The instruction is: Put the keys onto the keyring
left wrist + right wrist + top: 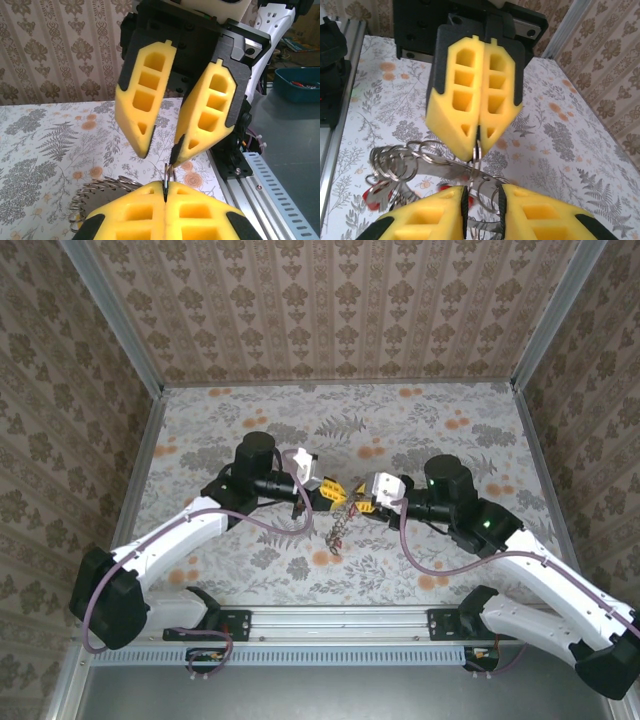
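Keyring (445,171) — thin silver loops, perhaps linked

The table (420,420) is covered in a cloth patterned with grey leaves and orange flowers; a metal rail (340,618) runs along its near edge.

No text, label, brand, number or sign can be read anywhere in these views.
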Robot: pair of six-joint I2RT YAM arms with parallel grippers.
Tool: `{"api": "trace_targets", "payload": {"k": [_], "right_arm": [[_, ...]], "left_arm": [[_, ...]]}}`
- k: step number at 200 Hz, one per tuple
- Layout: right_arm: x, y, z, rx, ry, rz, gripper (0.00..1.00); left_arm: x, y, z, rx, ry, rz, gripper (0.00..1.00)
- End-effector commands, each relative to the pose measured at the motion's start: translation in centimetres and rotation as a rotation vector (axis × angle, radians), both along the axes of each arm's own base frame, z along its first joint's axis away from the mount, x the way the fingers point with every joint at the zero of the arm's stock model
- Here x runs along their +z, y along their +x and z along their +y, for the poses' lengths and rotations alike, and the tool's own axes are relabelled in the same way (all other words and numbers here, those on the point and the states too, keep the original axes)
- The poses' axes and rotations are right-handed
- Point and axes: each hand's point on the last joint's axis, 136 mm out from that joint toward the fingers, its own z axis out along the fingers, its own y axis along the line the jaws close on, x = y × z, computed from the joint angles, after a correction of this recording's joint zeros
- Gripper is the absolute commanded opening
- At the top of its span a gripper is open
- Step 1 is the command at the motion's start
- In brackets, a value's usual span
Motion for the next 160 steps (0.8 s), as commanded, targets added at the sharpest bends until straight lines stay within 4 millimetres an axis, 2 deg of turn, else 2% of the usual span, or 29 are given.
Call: {"api": "trace_targets", "payload": {"k": [1, 28, 61, 98, 134, 160], "right_arm": [[-0.7, -1.2, -0.1, 0.042, -0.003, 0.039, 0.26], [-1.1, -1.5, 0.2, 0.064, -0.004, 0.064, 0.28], [-1.8, -0.8, 0.2, 0.037, -0.015, 0.058, 0.26], [-1.6, -0.6, 0.0, 0.030, 0.007, 0.038, 0.28], [-1.2, -1.0, 0.2, 0.049, 0.025, 0.041, 0.16], [-1.1, -0.9, 0.4, 0.055, 0.032, 0.047, 0.14]], "left_arm": [[1.7, -0.3, -0.5, -0.042, -0.042, -0.054, 0.00], [1.7, -0.2, -0.7, -0.042, -0.038, -0.053, 0.00], [1.9, -0.6, -0.8, -0.063, -0.042, -0.053, 0.00], [2.2, -0.7, -0.9, -0.080, -0.053, -0.040, 0.00], [2.4, -0.8, -1.2, -0.092, -0.058, -0.032, 0.00], [2.5, -0.8, -1.4, -0.101, -0.058, -0.030, 0.00]]}}
